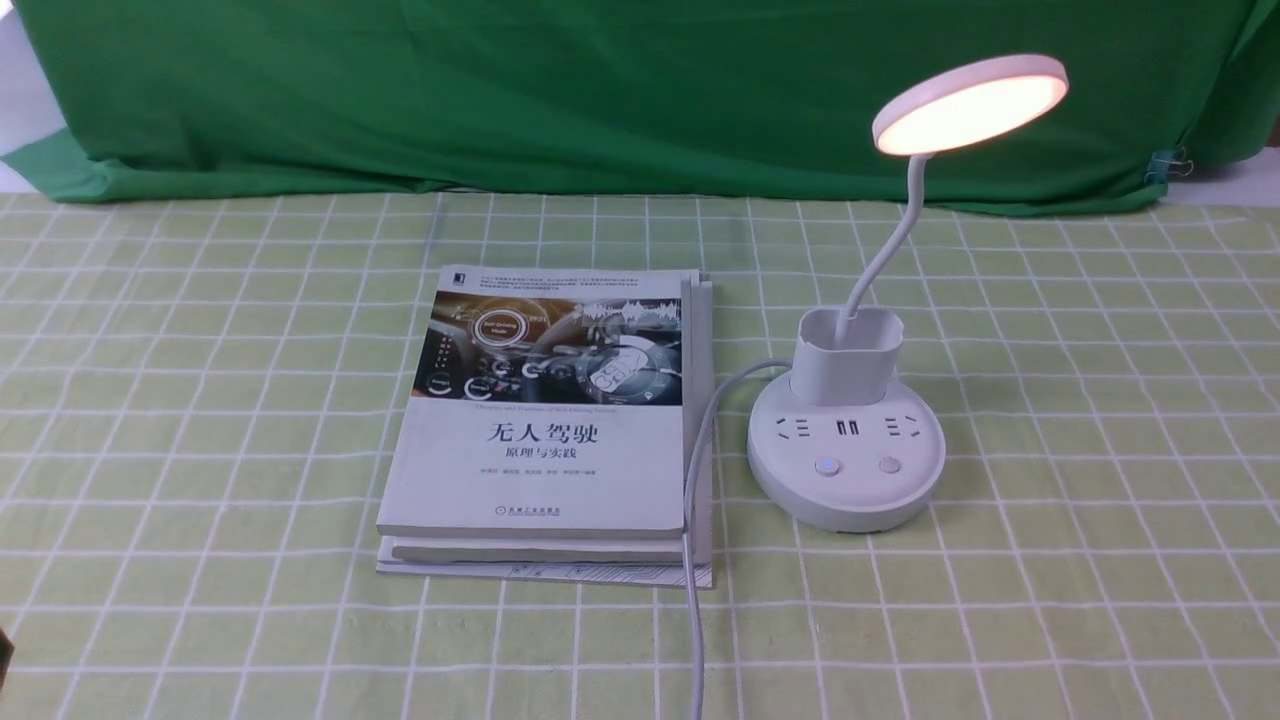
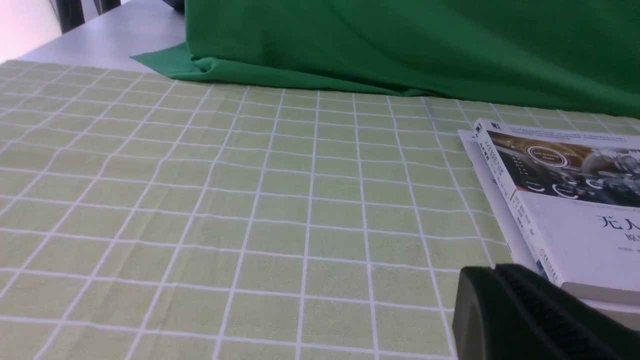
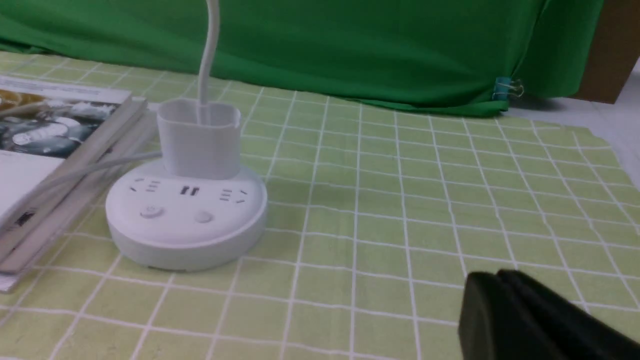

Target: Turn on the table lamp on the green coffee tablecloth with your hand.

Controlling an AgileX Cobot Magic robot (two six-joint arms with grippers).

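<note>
The white table lamp [image 1: 845, 440] stands on the light green gridded tablecloth [image 1: 1100, 450], right of centre. Its round disc head [image 1: 970, 103] glows warm and lit. The round base shows sockets and two buttons [image 1: 828, 466]. In the right wrist view the base [image 3: 185, 215] and cup holder show; the head is out of view. My right gripper [image 3: 495, 280] is shut and empty, low over the cloth, well to the right of the lamp base. My left gripper [image 2: 495, 272] is shut and empty, well away from the books. Neither gripper shows in the front view.
A stack of books [image 1: 550, 430] lies left of the lamp, also in the left wrist view [image 2: 565, 200]. The lamp's white cord [image 1: 695, 500] runs along the books' right edge toward the front. A dark green backdrop [image 1: 600, 90] hangs behind, held by a clip [image 1: 1168, 165].
</note>
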